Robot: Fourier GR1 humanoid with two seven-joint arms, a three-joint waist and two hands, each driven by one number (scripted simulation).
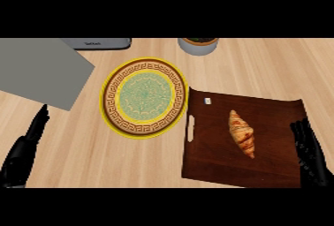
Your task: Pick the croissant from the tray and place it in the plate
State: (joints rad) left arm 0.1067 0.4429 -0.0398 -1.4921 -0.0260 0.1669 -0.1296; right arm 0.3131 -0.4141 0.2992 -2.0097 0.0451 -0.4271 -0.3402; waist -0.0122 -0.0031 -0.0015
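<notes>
A golden-brown croissant [241, 133] lies on the dark wooden tray [215, 163] at the right of the counter. To the tray's left sits a round plate [144, 98] with a yellow rim, a brown patterned band and a green centre; nothing lies on it. My right hand [310, 154] is at the tray's right edge, fingers straight and pointing up, open, a short way right of the croissant and not touching it. At the lower left my left hand [24, 150] rests open on the counter, fingers up, well apart from the plate.
A grey slab [39, 70] covers the upper left corner, with a grey appliance [101, 43] behind it. A white pot with a plant [199, 45] stands at the back, beyond the plate. Bare wooden counter lies between the left hand and the plate.
</notes>
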